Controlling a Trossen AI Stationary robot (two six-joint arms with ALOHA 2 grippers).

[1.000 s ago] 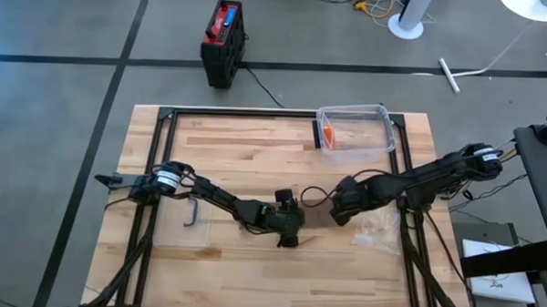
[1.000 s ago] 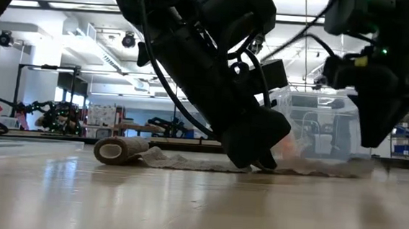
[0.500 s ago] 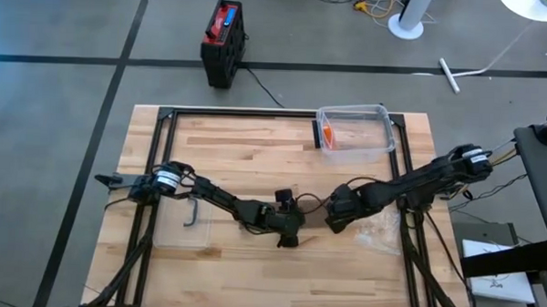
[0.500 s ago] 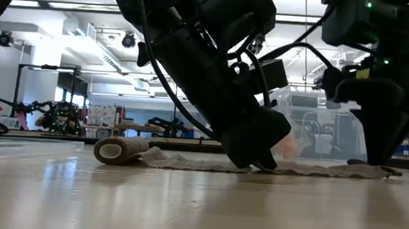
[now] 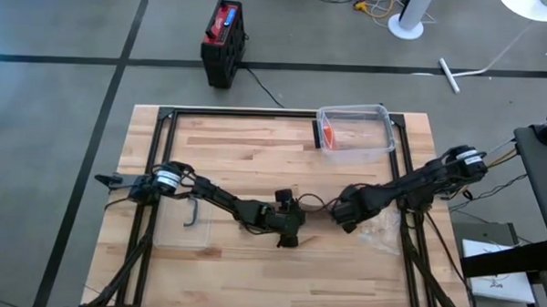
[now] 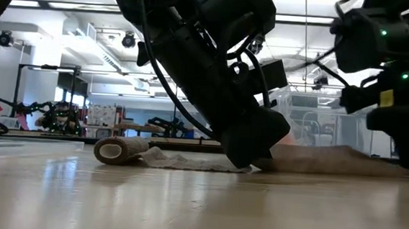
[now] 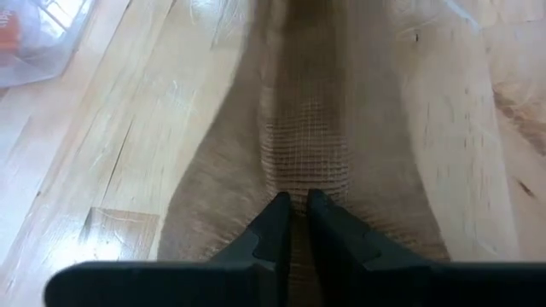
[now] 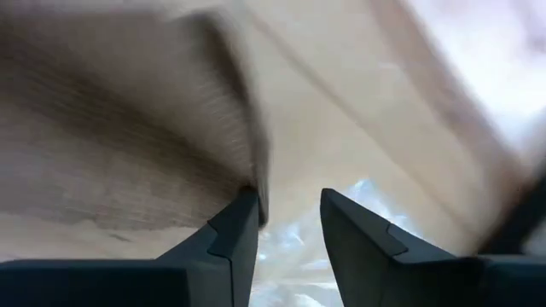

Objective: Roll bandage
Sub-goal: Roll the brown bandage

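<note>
The tan mesh bandage (image 6: 187, 159) lies along the table, with its rolled end (image 6: 119, 150) resting on the wood. My left gripper (image 7: 294, 203) is shut on the strip near the table's middle (image 5: 289, 236). The strip runs on from there toward my right gripper (image 5: 347, 222). My right gripper (image 8: 290, 205) points steeply down at the bandage's free end, and its fingers stand apart with wood and clear plastic showing between them. In the low view the stretch (image 6: 331, 156) between the two grippers stands raised off the table. My left gripper pinches a gathered bit of the strip (image 7: 299, 175) between its two fingertips. The fingers slant down from the table's left side and lie along the strip, which rests on the table there. My right gripper has the inner side of one finger (image 8: 239, 217) against the side edge of the free end (image 8: 254, 175). Its other finger stands clear, and I cannot tell whether the strip is held.
A clear plastic box (image 5: 352, 131) with something orange inside stands at the table's far edge, right of centre. A crinkled clear bag (image 5: 380, 232) lies under and beside my right gripper. A clear flat tray (image 5: 184, 225) with a dark bent tool lies at the left. Black frame rails (image 5: 257, 114) border the table.
My right gripper has come down onto the bandage's free end and tipped steeper. It then went toward the table's right edge. The stretch of strip between the two grippers, flat on the table before, now stands raised. The rolled end has stayed where it was.
</note>
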